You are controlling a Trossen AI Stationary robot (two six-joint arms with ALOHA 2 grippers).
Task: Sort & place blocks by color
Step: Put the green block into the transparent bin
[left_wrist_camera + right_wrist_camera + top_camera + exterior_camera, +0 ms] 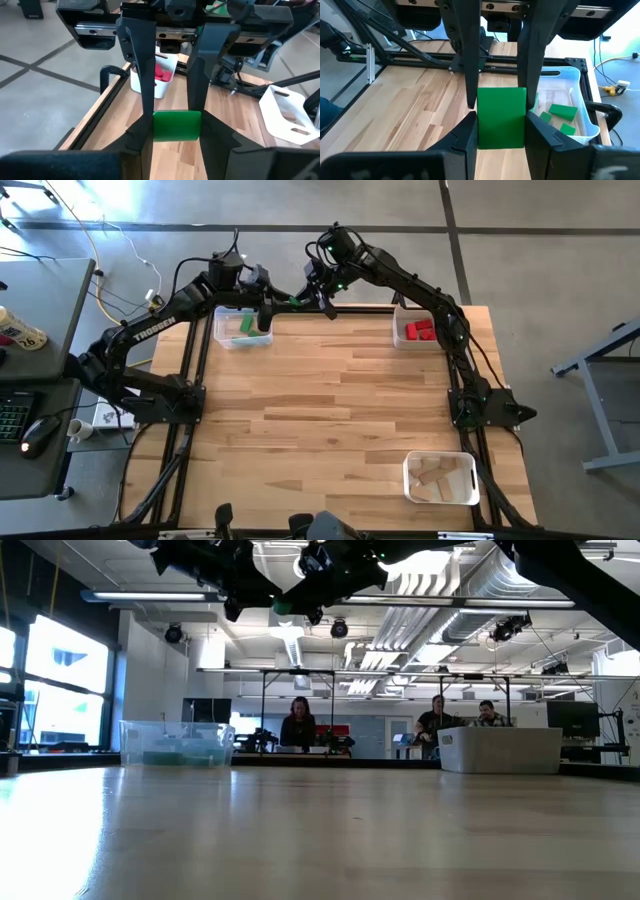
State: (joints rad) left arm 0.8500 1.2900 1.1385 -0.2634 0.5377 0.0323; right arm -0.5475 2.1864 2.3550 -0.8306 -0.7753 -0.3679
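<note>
Clamped between the right gripper [501, 120] fingers: a green block [501, 118], raised near the bin of green pieces [243, 326] at the bench's far left corner, probably for dropping there. Left gripper [172, 125] also closed on the same green block [176, 125], high up to the right of that bin. Red blocks [420, 331] already sorted far right, plain wooden ones [440, 477] near right.
</note>
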